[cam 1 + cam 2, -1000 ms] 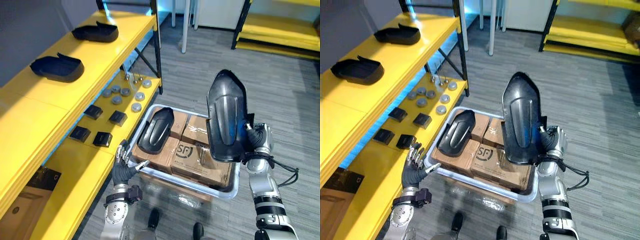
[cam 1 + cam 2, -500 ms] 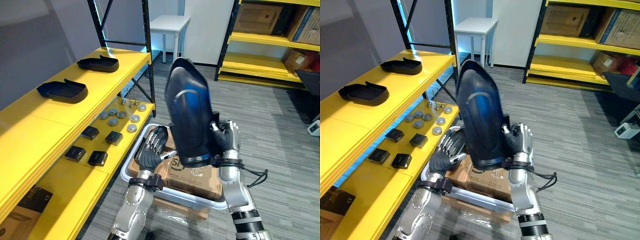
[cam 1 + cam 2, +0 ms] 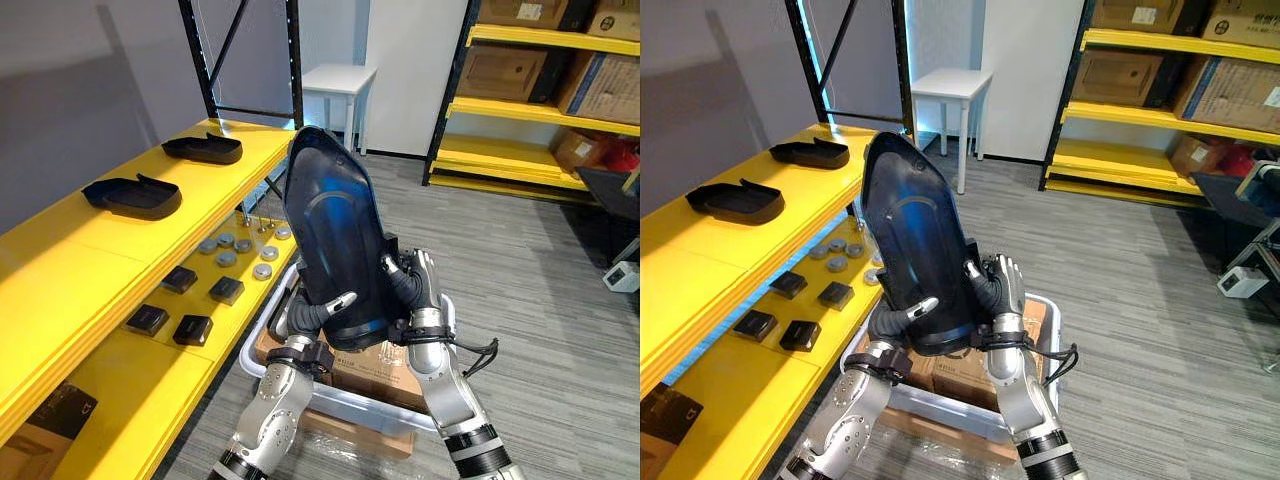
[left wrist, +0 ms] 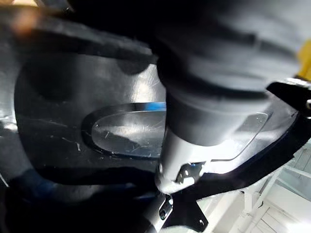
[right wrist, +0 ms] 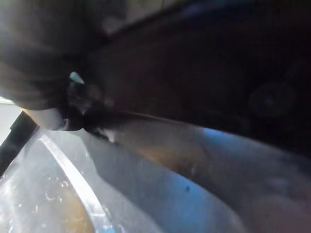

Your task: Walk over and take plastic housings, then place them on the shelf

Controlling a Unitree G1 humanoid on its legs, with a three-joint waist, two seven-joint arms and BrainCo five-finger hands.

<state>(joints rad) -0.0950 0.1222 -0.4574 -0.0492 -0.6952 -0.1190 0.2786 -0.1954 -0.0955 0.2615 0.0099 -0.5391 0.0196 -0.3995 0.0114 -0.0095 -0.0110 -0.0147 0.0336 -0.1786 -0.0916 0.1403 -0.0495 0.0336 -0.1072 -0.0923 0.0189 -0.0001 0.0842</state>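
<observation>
1. Holding the big black plastic housing upright over the white bin, just beside the yellow shelf.
2. Clamped from both sides: left robot hand curled round the lower edge, right robot hand wrapped on the opposite rim.
3. Looks light, stiff and glossy, probably slippery; best gripped low on the rims, two-handed.

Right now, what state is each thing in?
plastic housing: upright above the bin, held by both hands.
left hand: thumb across the housing's front face.
right hand: curled round its right edge.
near shelf housing: lying on the top shelf.
far shelf housing: lying there too.
bin: holds cardboard boxes.
</observation>
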